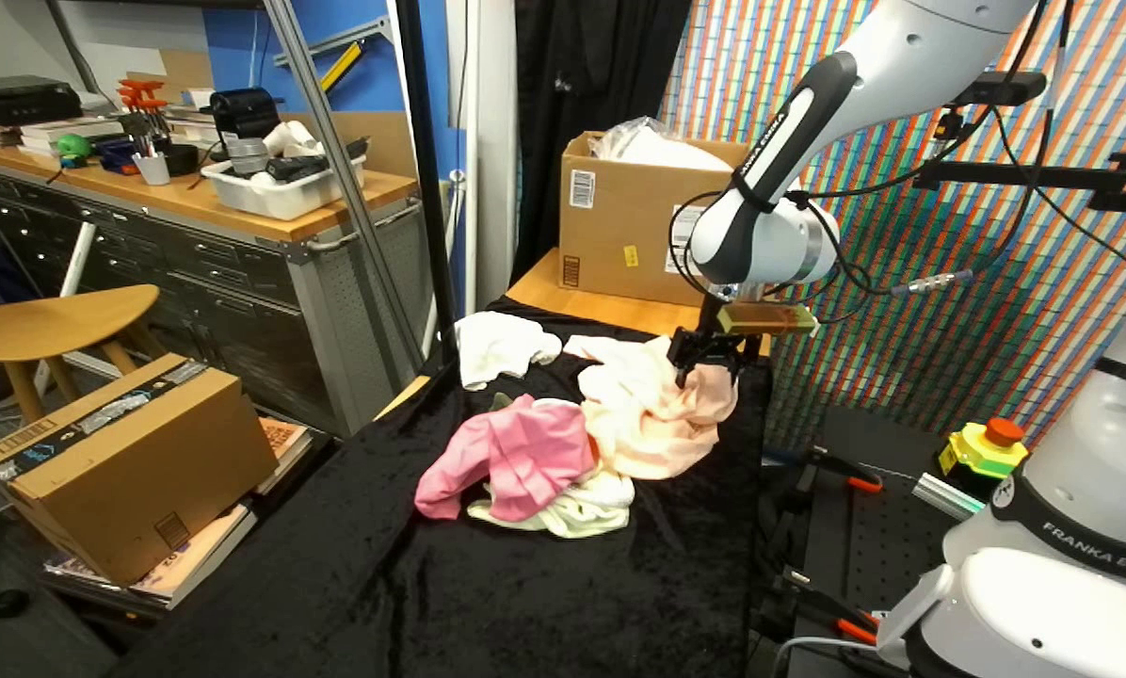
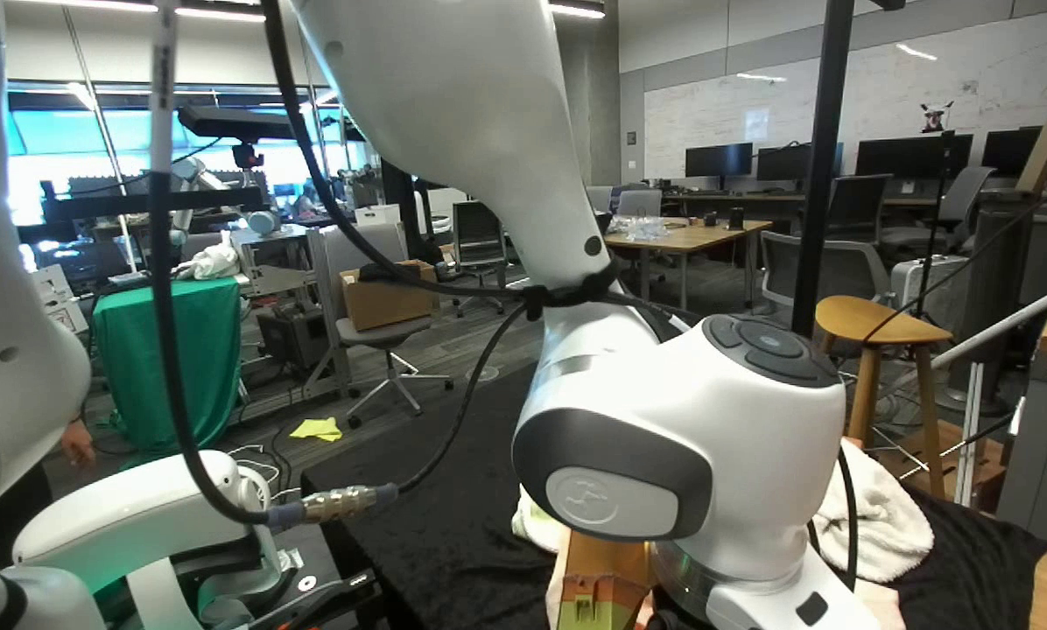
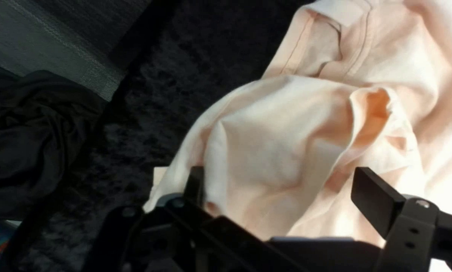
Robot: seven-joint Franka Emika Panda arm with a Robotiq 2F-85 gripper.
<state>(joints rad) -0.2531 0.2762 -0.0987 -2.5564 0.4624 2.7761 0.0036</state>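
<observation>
One peach cloth [image 3: 279, 128] is lying in loose, crumpled folds right under the tool [image 3: 280, 183], its thin matte weave bunching into soft ridges, stitched hems showing. The tool's fingers [image 3: 377, 202] are standing wide apart, gripping nothing; whether they are touching the fabric, I cannot tell. A smooth pink cloth [image 1: 516, 452] is lying beside the peach one, farther from the tool, resting partly on a pale greenish cloth [image 1: 587, 515]. A fluffy white cloth [image 1: 502, 347] is sitting well apart from the tool. Black crushed velvet [image 1: 572, 603] is spreading beneath them over the wooden bench [image 1: 535, 282]. Past the tool from the pink cloth, a stiff cardboard box [image 1: 652, 217] is standing, crinkled clear plastic [image 1: 624, 141] poking out. In an exterior view, the robot's bulky white wrist [image 2: 734, 455] above the tool is blocking most of the cloths from sight.
</observation>
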